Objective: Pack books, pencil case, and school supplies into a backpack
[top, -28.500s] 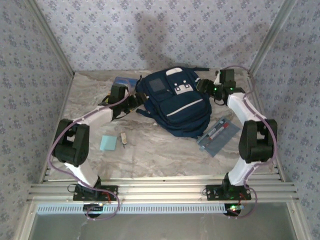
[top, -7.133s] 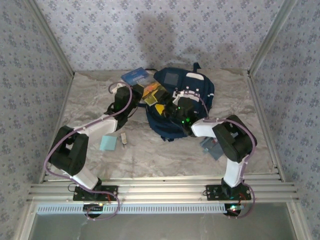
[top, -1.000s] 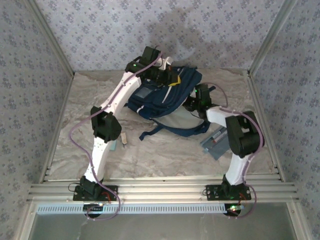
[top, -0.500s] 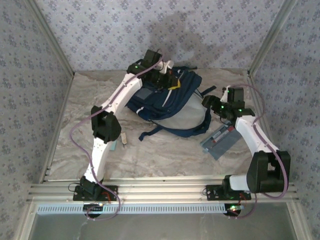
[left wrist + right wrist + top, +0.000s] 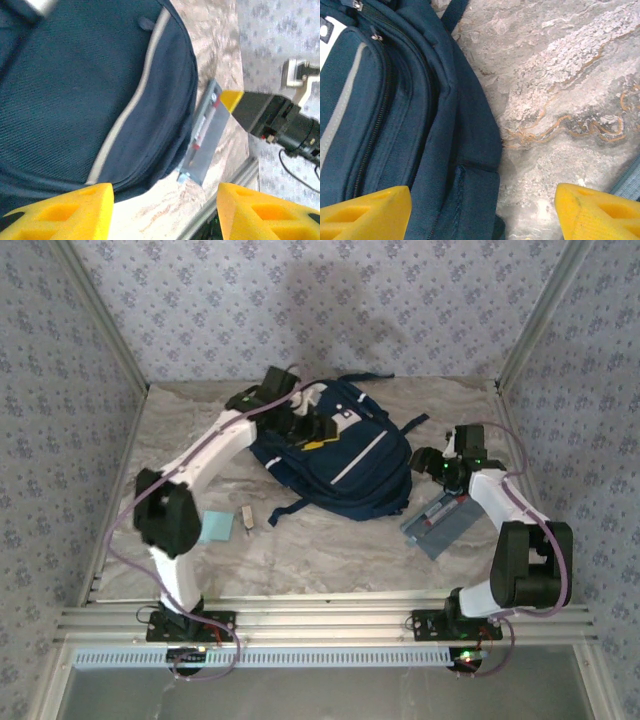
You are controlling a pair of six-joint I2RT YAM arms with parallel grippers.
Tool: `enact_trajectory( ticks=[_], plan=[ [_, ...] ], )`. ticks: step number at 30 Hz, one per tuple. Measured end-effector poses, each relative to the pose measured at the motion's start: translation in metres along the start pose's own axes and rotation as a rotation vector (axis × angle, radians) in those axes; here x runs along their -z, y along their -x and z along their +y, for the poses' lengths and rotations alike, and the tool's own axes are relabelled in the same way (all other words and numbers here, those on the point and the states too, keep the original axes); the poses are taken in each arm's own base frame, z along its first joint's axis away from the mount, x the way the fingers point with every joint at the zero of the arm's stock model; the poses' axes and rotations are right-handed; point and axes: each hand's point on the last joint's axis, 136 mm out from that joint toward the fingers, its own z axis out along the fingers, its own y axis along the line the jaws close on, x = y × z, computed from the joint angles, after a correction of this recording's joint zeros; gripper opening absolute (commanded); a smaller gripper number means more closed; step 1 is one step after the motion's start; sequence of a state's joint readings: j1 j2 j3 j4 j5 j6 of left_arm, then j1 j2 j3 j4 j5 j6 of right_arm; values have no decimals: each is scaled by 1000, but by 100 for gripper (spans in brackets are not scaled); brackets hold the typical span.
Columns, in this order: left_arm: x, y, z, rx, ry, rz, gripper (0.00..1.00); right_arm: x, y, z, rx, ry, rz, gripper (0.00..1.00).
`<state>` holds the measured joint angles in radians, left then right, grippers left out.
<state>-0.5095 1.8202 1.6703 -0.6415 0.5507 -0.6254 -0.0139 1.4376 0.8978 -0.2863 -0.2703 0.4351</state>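
Note:
The navy backpack (image 5: 340, 462) lies on the table with its white stripes up. My left gripper (image 5: 305, 426) hovers open over its top end; the yellow fingers (image 5: 65, 210) have nothing between them, and the backpack (image 5: 75, 90) lies below. My right gripper (image 5: 430, 462) stands open beside the backpack's right side (image 5: 395, 125), above bare marble. The grey pencil case (image 5: 441, 518) lies right of the backpack, also the pencil case (image 5: 206, 137) in the left wrist view. The light-blue pad (image 5: 213, 527) and beige block (image 5: 247, 518) lie front left.
Patterned walls close in the marble table (image 5: 330, 550) on three sides, with metal rails along the near edge. A loose dark strap (image 5: 292, 508) trails from the backpack toward the front. An edge of the pencil case (image 5: 627, 182) shows at the right wrist view's right side.
My left gripper has opened and let go of the backpack's top, and the backpack has dropped flat, stripes up. The left arm has drawn back; the right gripper has moved right, off the backpack.

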Motion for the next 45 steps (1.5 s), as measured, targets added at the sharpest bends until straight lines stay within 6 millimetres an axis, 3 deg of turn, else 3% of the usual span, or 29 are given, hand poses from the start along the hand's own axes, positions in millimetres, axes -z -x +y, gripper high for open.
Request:
enact_trajectory(
  ticks=[3, 5, 9, 12, 16, 22, 28, 32, 38, 41, 45],
  plan=[
    [22, 4, 41, 94, 59, -108, 58, -6, 2, 10, 12, 53, 6, 78],
    [26, 7, 77, 164, 119, -169, 60, -14, 1, 17, 18, 91, 27, 77],
    [18, 1, 148, 307, 254, -253, 61, -33, 3, 37, 39, 170, 61, 71],
    [7, 2, 172, 359, 290, -301, 62, -47, 5, 52, 58, 211, 81, 63],
    [-11, 22, 184, 396, 268, -370, 62, -61, -2, 61, 69, 227, 112, 59],
    [-38, 49, 204, 422, 278, -404, 62, -67, -26, 85, 112, 242, 157, 41],
    [-37, 106, 213, 394, 272, -485, 62, -64, -80, 114, 146, 265, 243, 39],
    [-45, 150, 216, 352, 235, -515, 62, -60, -118, 149, 173, 320, 307, 39],
    [-54, 184, 203, 249, 196, -482, 63, -52, -158, 202, 231, 414, 394, 44],
    [-50, 192, 189, 182, 217, -432, 66, -44, -154, 220, 247, 462, 393, 49],
    [-37, 191, 167, 90, 266, -371, 66, -30, -119, 226, 266, 488, 311, 53]
  ],
)
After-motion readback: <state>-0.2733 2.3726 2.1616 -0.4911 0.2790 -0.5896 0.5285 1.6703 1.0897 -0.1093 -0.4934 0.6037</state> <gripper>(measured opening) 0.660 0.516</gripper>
